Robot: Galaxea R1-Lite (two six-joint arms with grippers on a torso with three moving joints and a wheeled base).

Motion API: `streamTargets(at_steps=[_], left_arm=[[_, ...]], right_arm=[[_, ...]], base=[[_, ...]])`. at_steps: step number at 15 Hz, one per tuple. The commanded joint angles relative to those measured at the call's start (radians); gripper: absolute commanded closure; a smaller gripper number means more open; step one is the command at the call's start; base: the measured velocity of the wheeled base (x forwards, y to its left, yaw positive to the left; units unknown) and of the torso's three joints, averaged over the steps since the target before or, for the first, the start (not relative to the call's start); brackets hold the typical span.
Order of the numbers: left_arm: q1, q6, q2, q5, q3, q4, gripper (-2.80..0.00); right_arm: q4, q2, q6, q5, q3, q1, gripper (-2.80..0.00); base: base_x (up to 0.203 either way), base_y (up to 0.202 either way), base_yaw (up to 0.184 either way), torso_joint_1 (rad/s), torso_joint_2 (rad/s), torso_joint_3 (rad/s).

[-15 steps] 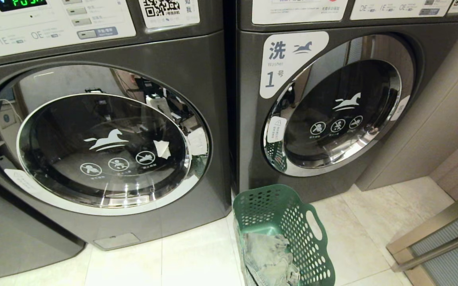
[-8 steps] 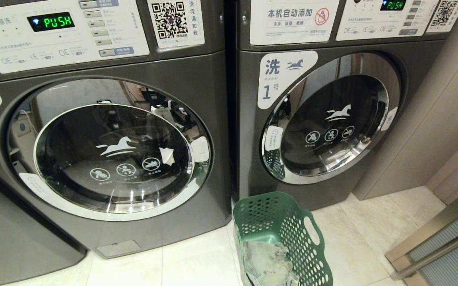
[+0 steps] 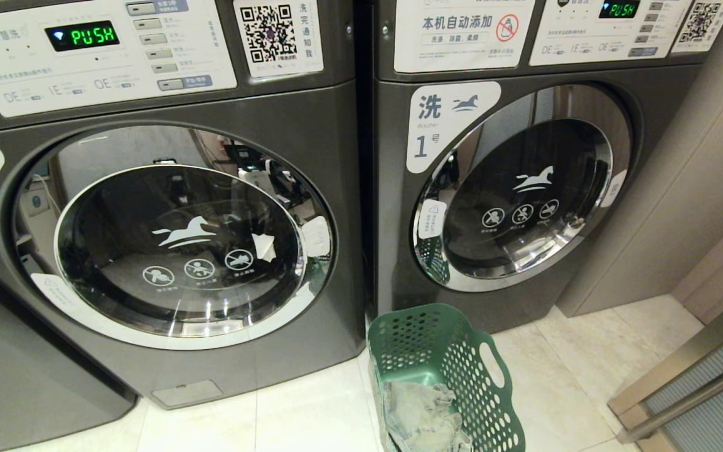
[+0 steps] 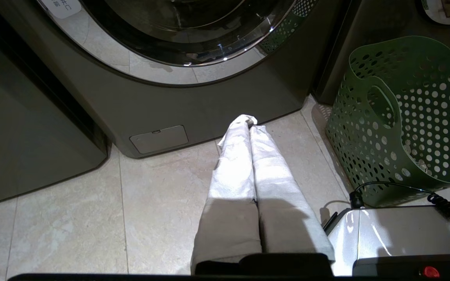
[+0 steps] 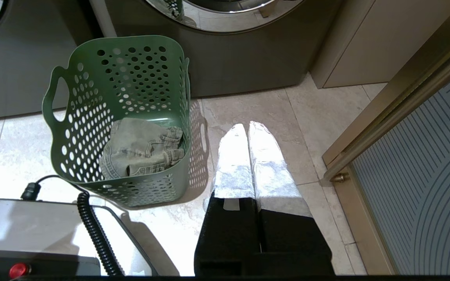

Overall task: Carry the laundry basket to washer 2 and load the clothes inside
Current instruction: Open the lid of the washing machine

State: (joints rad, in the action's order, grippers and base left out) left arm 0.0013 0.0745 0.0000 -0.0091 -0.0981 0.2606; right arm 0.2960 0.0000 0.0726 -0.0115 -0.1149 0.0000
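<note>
Left gripper point(image 4: 248, 123) hangs pressed together, empty, before washer 2 point(image 3: 173, 245); the laundry basket point(image 5: 123, 117) stands between it and the closed right gripper point(image 5: 247, 127) (light, stiff; best gripped by its oval handles), denim clothes point(image 5: 141, 152) inside.

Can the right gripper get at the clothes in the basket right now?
Probably yes. The right gripper hangs shut beside the laundry basket, whose top is open, and the clothes lie uncovered at the bottom. It would have to open and reach down past the rim.
</note>
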Motion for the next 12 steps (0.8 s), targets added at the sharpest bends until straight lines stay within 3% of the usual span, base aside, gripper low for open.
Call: streamTargets(at_steps=[1,12], left_arm=[[0.000,-0.001,0.002,0.000,0.000,0.002,0.00],[0.000,-0.001,0.001,0.000,0.000,0.000,0.00]], right_arm=[[0.002,0.002,0.001,-0.001,0.000,0.000,0.00],[0.002,0.002,0.001,-0.001,0.000,0.000,0.00]], base=[[0.000,0.000,0.000,0.000,0.00,0.000],[-0.006,0.000,0.000,0.001,0.00,0.000]])
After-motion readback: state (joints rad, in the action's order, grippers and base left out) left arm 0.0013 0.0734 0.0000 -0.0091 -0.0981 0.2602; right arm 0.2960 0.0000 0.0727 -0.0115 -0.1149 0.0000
